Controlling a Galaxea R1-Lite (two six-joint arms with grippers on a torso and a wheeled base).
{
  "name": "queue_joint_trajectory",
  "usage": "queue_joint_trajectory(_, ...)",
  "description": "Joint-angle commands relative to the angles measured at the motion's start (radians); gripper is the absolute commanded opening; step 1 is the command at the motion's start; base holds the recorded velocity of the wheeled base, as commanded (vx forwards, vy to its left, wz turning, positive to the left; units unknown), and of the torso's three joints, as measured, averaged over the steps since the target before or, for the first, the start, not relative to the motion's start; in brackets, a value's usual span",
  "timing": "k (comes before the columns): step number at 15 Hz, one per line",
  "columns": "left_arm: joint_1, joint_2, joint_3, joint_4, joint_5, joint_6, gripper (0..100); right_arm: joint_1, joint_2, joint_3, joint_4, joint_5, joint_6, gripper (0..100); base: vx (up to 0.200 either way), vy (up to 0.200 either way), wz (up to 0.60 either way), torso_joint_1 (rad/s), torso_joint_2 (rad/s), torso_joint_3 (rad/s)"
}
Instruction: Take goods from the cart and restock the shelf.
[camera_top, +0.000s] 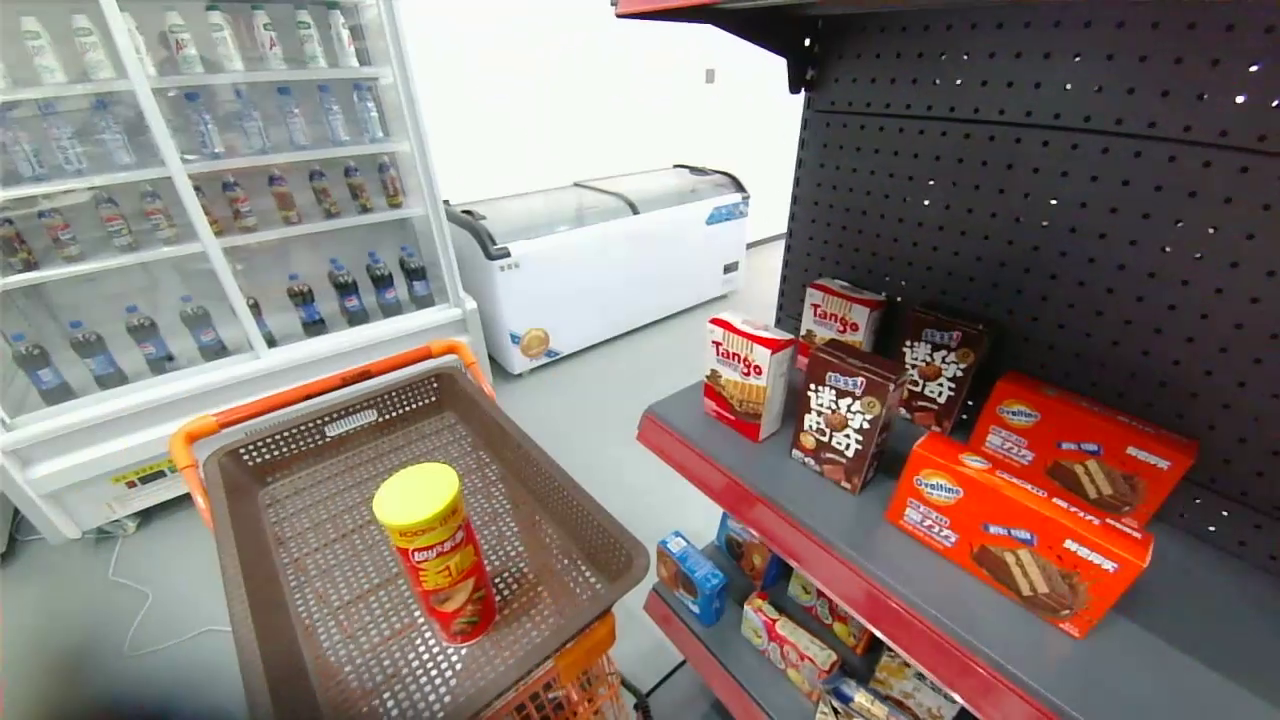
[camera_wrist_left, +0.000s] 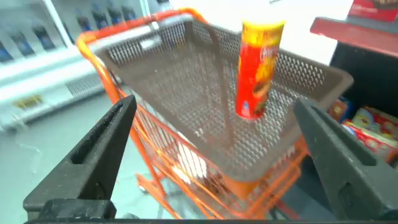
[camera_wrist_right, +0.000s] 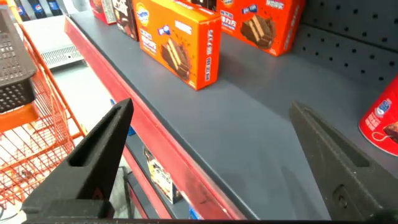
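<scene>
A red chip can with a yellow lid (camera_top: 436, 551) stands upright in the brown basket (camera_top: 560, 500) of the orange cart. In the left wrist view the can (camera_wrist_left: 256, 68) is beyond my left gripper (camera_wrist_left: 214, 106), which hangs open and empty in front of the basket (camera_wrist_left: 186, 74). My right gripper (camera_wrist_right: 211, 109) is open and empty over a bare stretch of the grey shelf (camera_wrist_right: 249, 130). Another red can (camera_wrist_right: 382, 121) stands on that shelf at the picture's edge. Two orange boxes (camera_wrist_right: 183, 46) stand farther along it.
The shelf (camera_top: 760, 480) carries wafer boxes (camera_top: 747, 375), dark chocolate boxes (camera_top: 845, 415) and orange boxes (camera_top: 1020, 530) against a black pegboard. Lower shelves (camera_top: 760, 610) hold more snacks. A drinks fridge (camera_top: 200, 200) and a chest freezer (camera_top: 600, 260) stand behind the cart.
</scene>
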Motion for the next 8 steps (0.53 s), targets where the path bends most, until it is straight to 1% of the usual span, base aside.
queue_joint_trajectory(1,-0.005,0.067,-0.182,0.048,0.003,0.106,100,0.0,0.001,0.0,0.0,0.001,0.0,100,0.0,0.0,0.0,0.0,0.0,0.0)
queue_joint_trajectory(2,-0.012,0.216,-0.367,0.176,-0.006,0.161,100,0.0,0.001,0.0,0.0,0.001,0.0,100,0.0,0.0,0.0,0.0,0.0,0.0)
queue_joint_trajectory(3,-0.008,0.276,-0.46,0.236,-0.007,0.186,100,0.0,0.001,0.0,0.0,0.001,0.0,100,0.0,0.0,0.0,0.0,0.0,0.0)
queue_joint_trajectory(4,-0.012,0.378,-0.521,0.272,-0.014,0.206,100,0.0,0.001,0.0,0.0,0.001,0.0,100,0.0,0.0,0.0,0.0,0.0,0.0)
queue_joint_trajectory(5,-0.015,0.435,-0.545,0.27,-0.02,0.21,100,0.0,0.001,0.0,0.0,0.001,0.0,100,0.0,0.0,0.0,0.0,0.0,0.0)
queue_joint_trajectory(6,-0.015,0.435,-0.545,0.27,-0.02,0.21,100,0.0,0.001,0.0,0.0,0.001,0.0,100,0.0,0.0,0.0,0.0,0.0,0.0)
queue_joint_trajectory(7,-0.024,0.541,-0.587,0.295,-0.038,0.224,100,0.0,0.001,0.0,0.0,0.001,0.0,100,0.0,0.0,0.0,0.0,0.0,0.0)
queue_joint_trajectory(8,-0.035,0.573,-0.587,0.313,-0.047,0.222,100,0.0,0.001,0.0,0.0,0.001,0.0,100,0.0,0.0,0.0,0.0,0.0,0.0)
